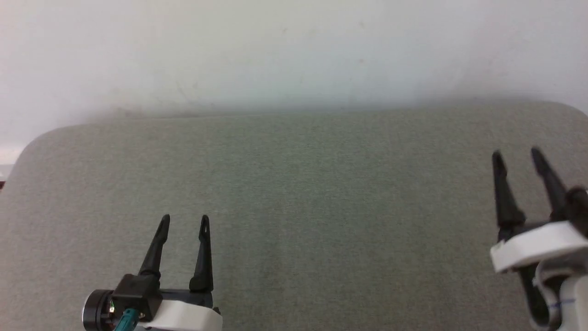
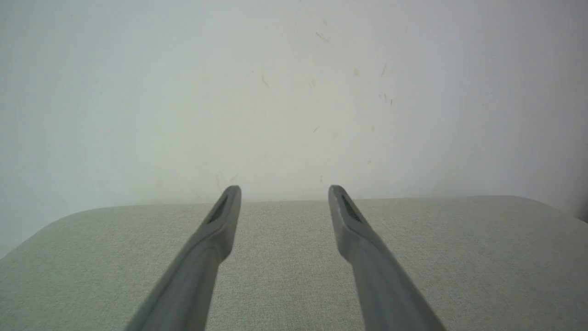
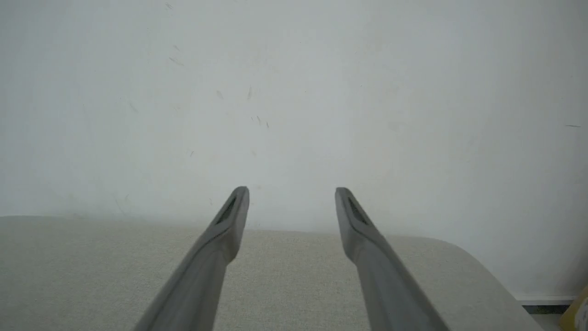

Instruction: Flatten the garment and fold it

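The garment is out of view. My left gripper (image 1: pixel 184 221) stands open at the lower left of the head view, fingers pointing toward the wall, nothing between them. At the right edge of that view my right gripper (image 1: pixel 517 156) is open too, held farther forward over the padded surface. In the left wrist view the left gripper (image 2: pixel 285 189) shows two spread fingers above the grey-green fabric. The right wrist view has the right gripper (image 3: pixel 292 191) spread the same way, empty.
A grey-green padded surface (image 1: pixel 303 193) with rounded far corners runs up against a pale wall (image 1: pixel 294 50). Its right far corner (image 3: pixel 477 262) falls off toward a skirting strip and a yellowish object (image 3: pixel 579 310) at the lower right of the right wrist view.
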`<state>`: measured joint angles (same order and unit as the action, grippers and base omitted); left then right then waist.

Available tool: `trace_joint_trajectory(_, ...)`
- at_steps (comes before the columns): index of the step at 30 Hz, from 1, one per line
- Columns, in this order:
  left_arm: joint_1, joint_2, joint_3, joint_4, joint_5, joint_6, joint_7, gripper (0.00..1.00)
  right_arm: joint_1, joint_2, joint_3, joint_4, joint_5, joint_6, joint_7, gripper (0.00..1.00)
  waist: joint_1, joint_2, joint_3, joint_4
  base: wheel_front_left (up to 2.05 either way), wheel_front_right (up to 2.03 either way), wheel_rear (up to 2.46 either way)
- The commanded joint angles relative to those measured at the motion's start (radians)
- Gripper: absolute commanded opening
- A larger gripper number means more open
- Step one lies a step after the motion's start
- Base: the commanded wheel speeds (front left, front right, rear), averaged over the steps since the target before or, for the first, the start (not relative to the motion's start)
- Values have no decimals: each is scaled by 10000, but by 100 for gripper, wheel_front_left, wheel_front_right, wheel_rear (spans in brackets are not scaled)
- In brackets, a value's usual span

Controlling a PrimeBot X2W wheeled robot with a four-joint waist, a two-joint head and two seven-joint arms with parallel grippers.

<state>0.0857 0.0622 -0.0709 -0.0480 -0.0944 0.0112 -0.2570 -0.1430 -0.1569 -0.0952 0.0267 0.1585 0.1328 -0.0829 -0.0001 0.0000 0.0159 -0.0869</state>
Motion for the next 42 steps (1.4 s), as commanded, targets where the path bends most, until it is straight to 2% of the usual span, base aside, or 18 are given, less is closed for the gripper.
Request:
trace_joint_trajectory(1,132,-22,10,63,77,54,-47,100,389,281,-114,-128,-3,-21,-133,100,1,0,-233,327,0,0,0)
trace_joint_trajectory(5,196,-36,-70,217,72,33,-47,100,1327,742,-224,-140,-156,-21,-448,100,1,0,-313,512,0,0,0)
trace_joint_trajectory(9,324,-44,-151,487,129,83,-47,100,2021,938,32,-50,-323,-21,-729,100,1,0,-387,649,0,0,0)
trace_joint_trajectory(15,409,-44,-179,719,206,223,-47,100,2465,1040,125,121,-401,-21,-910,100,1,0,-429,786,0,0,0)
trace_joint_trajectory(26,355,-8,-276,1160,-41,88,-23,100,2610,1064,-50,305,-213,-21,-1035,100,1,0,-442,756,0,0,0)
trace_joint_trajectory(27,351,-19,-258,1131,-24,124,11,0,2507,1018,-16,268,-259,-2,-951,0,2,0,-440,760,0,0,0)
trace_joint_trajectory(42,238,-30,-168,1066,67,102,259,0,2405,1016,82,212,-383,-4,-769,0,2,0,-413,770,0,0,0)
